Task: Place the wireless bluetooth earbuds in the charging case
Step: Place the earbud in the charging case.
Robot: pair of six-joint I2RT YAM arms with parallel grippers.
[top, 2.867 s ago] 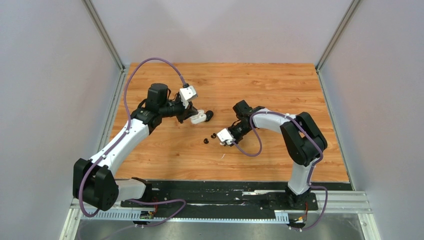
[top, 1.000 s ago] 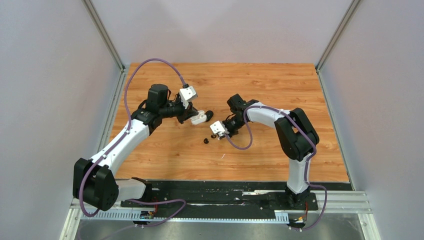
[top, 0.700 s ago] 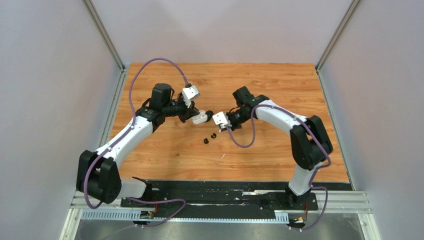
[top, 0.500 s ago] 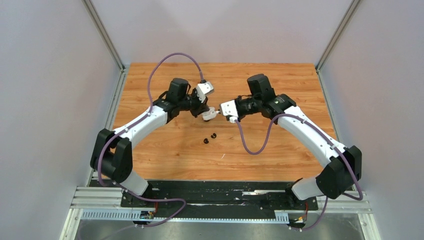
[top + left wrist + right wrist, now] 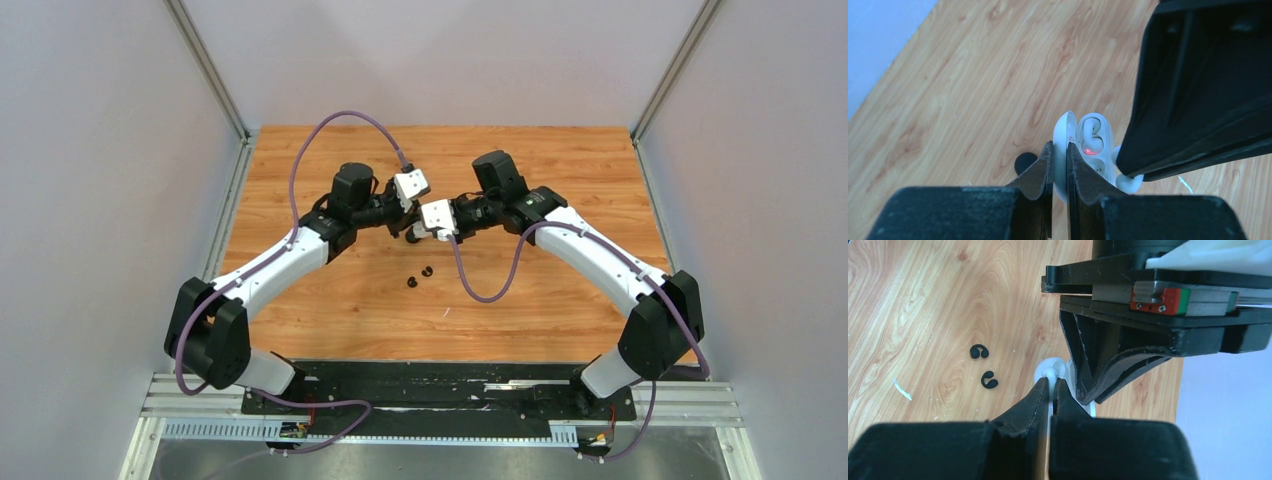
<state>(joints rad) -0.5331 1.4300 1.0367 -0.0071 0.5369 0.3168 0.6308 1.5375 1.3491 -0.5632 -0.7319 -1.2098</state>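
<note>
The left tool (image 5: 1059, 150) is clamped on the thin edge of the open white charging case (image 5: 1107, 150) and holds it, it seems, lifted above the middle of the worktop (image 5: 560, 170). The seats are turned toward the other arm, so that a bud can enter from the side. One white earbud (image 5: 1091, 131) sits in its seat. The right tool (image 5: 1052, 384) is pinched together on a second white earbud (image 5: 1050, 374) just beside the case, probably to press it into the free seat. Two black earbuds (image 5: 411, 283) lie on the worktop, closer to its near edge.

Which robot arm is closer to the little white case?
Left. The left end effector pinches the lid of the white charging case; the right end effector holds a white earbud beside it.
</note>
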